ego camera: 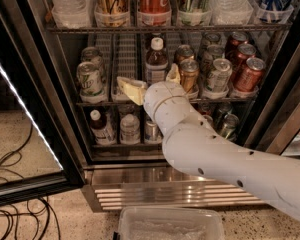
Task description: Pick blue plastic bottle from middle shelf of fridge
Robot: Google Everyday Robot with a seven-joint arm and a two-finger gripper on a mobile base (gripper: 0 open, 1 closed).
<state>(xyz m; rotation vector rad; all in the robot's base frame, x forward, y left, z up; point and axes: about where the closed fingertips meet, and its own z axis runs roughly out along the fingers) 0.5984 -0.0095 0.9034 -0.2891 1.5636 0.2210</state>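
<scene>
The blue plastic bottle point(156, 60), brown liquid under a white cap with a pale label, stands upright in a centre lane of the middle shelf point(96, 103) of the fridge point(66, 115). My gripper point(152, 82) is open at the shelf front, just below and in front of the bottle. One cream finger point(131, 89) is left of the bottle, the other point(174, 74) is right of it, against a bronze can point(188, 73). The white wrist hides the bottle's base. I cannot tell whether the fingers touch the bottle.
Green cans point(89, 76) stand left of the bottle; silver and red cans point(233, 69) stand right. Water bottles and cans fill the top shelf point(155, 28). The lower shelf holds a small bottle point(101, 127) and cans. The glass door point(25, 134) hangs open left. A clear bin point(170, 224) and cables point(12, 211) lie on the floor.
</scene>
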